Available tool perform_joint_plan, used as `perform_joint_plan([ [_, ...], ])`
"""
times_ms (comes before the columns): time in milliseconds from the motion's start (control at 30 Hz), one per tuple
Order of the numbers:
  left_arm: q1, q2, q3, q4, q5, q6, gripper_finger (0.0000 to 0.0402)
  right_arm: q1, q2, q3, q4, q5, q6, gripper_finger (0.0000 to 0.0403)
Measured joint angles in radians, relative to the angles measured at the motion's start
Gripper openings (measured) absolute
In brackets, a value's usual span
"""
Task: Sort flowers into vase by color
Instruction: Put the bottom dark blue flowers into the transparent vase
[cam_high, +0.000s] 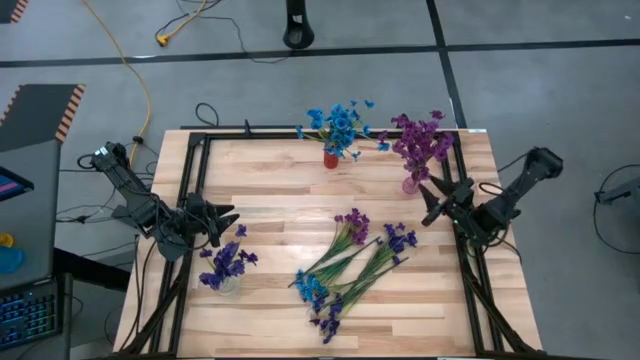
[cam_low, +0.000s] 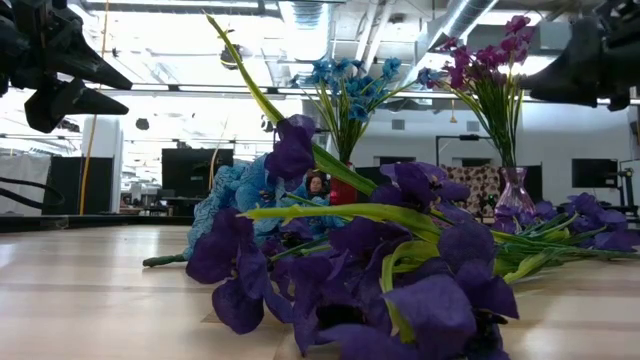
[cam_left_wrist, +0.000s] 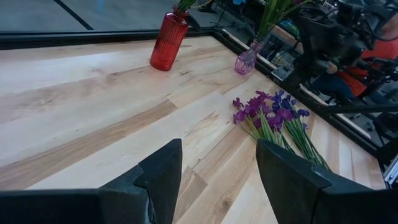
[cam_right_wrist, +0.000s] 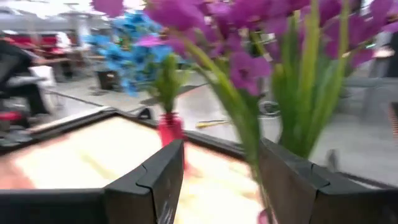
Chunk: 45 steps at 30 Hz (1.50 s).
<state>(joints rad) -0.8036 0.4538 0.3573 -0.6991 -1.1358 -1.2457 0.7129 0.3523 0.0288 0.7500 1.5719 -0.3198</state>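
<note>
1. Flowers (cam_high: 350, 265) not yet in a vase lie in a loose pile on the wooden table (cam_high: 270, 190), toward the front middle: green stems with magenta, blue and dark violet blossoms mixed.
2. At the table's far edge a red vase (cam_high: 331, 158) holds blue flowers (cam_high: 340, 125).
3. Just to its right, a clear pinkish vase (cam_high: 410, 184) holds magenta flowers (cam_high: 420, 140).
4. Near the front left, a clear vase (cam_high: 229, 285) holds dark violet flowers (cam_high: 224, 262).
5. The left gripper (cam_high: 226, 216) hovers over the table's left side, just beyond the violet bunch. Its fingers (cam_left_wrist: 161, 177) are spread apart with nothing between them.
6. The right gripper (cam_high: 432, 203) hangs at the right side, just beside the pinkish vase. Its fingers (cam_right_wrist: 165, 177) are likewise spread and empty, with the magenta stems close in front of them.
</note>
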Motion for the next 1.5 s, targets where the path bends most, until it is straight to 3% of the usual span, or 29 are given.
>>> perform_joint_plan([
  [333,0.000,0.000,0.000,0.000,0.000,0.000,0.0194,0.236,0.000,0.000,-0.001,-0.026,0.034,0.0228],
  [633,0.000,0.000,0.000,0.000,0.000,-0.007,0.0194,0.339,0.001,0.000,-0.001,-0.222,0.042,0.0228],
  [833,0.000,0.000,0.000,0.000,0.000,-0.015,0.0194,0.334,0.030,0.000,-0.042,-0.365,0.162,0.0228],
  [1033,0.000,0.000,0.000,0.000,0.000,-0.027,0.0194,0.304,0.170,0.063,-0.088,-0.421,0.242,0.0228],
  [1500,0.000,0.000,0.000,0.001,0.005,-0.031,0.0194,0.285,0.650,0.433,-0.386,-0.440,0.244,0.0228],
])
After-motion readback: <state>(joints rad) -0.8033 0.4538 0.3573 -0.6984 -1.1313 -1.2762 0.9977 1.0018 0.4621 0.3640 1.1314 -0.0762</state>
